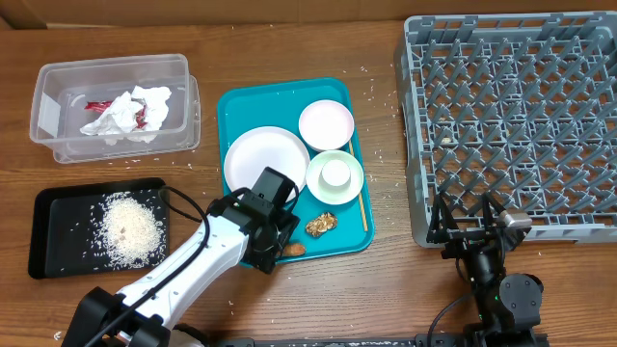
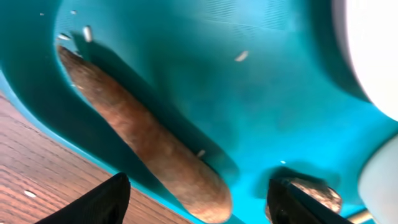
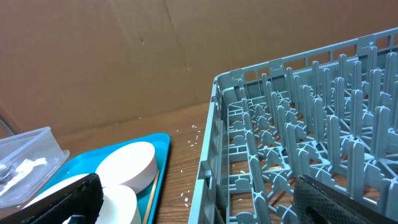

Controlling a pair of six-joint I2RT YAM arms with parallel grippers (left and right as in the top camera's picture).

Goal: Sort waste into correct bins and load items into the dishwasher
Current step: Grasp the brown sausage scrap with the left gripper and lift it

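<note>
Waste-sorting step: left jaws wide astride sausage stick (image 2: 144,138) on teal tray (image 2: 186,62), likely next to close; right jaws wide, empty

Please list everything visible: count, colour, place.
rack: 1, grey, right
tub: 1, clear, upper left
napkin: 1, white, in tub
wrapper: 1, red, in tub
black tray: 1, black, lower left
rice: heap, white, black tray
teal tray: 1, teal, centre
plate: 1, white, teal tray
bowls: 2, white, teal tray
cup: 1, white, in bowl
stick: 1, tan, teal tray
lump: 1, brown, teal tray
sausage: 1, orange-brown, teal tray
left gripper: 1, black, open over sausage
right gripper: 1, black, open, by rack
</note>
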